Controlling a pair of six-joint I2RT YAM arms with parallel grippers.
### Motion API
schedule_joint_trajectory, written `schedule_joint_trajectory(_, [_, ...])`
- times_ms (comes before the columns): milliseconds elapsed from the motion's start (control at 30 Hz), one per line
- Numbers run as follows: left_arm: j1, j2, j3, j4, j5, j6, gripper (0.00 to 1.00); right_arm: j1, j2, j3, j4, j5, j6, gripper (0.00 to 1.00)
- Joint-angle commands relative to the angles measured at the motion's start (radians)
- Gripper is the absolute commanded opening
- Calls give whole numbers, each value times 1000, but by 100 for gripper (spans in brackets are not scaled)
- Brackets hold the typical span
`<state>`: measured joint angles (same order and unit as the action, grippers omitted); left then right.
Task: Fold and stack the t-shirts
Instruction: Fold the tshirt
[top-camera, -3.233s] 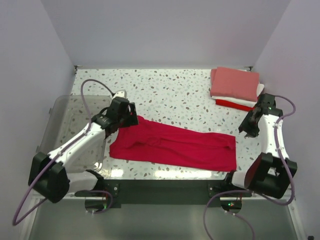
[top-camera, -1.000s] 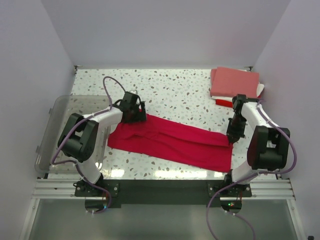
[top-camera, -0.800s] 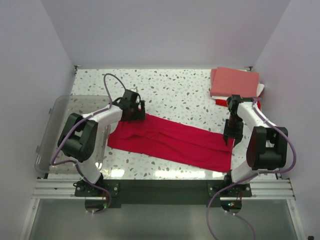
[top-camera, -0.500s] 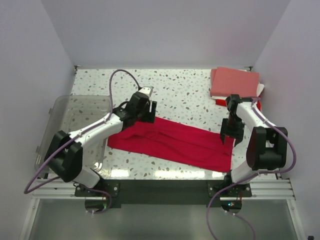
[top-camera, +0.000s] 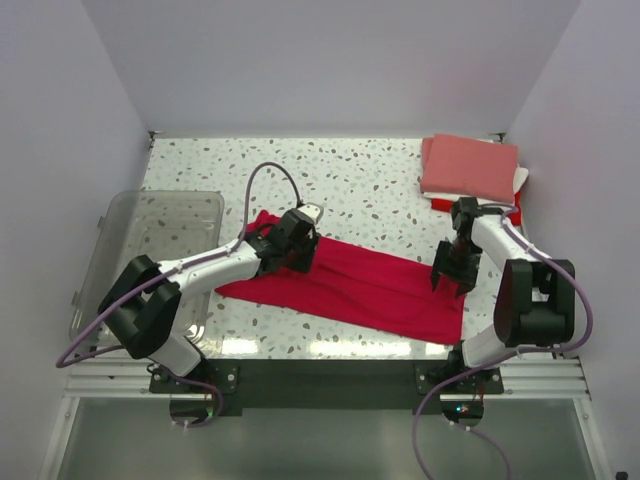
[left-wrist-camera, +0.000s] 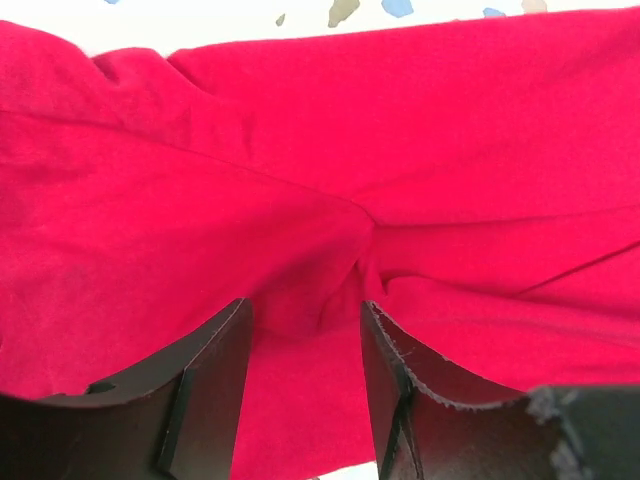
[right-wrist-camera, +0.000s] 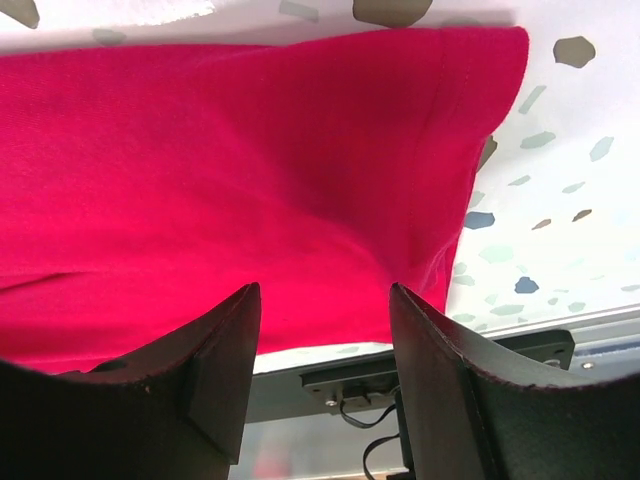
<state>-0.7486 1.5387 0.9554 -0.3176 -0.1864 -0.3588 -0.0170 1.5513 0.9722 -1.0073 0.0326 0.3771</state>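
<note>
The crimson-red t-shirt lies as a long flat band across the near table. My left gripper is over its left part, open, with a raised crease of red cloth between the fingers. My right gripper is open over the shirt's right end, close to the cloth. At the back right is a stack of folded shirts: salmon-pink on top, white under it, red at the bottom.
A clear plastic bin stands at the left, beside the left arm. The speckled table top shows behind the shirt. The table's front edge and the metal frame lie just in front of the shirt's near long edge.
My left gripper has moved right from the shirt's upper left corner onto the cloth. My right gripper has moved down and left onto the shirt's right end.
</note>
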Motion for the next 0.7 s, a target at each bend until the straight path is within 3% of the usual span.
schedule_joint_trajectory(0, [-1,23,-9,38,16,43,52,2,-54,-15,29,-23,16,58])
schedule_joint_trajectory(433, [-3,136,-10,48,36,55,46,2,-105,-38,27,-28,32,58])
schedule_joint_trajectory(667, [-3,144,-21,43,16,54,33,0,-125,-66,29,-23,34,59])
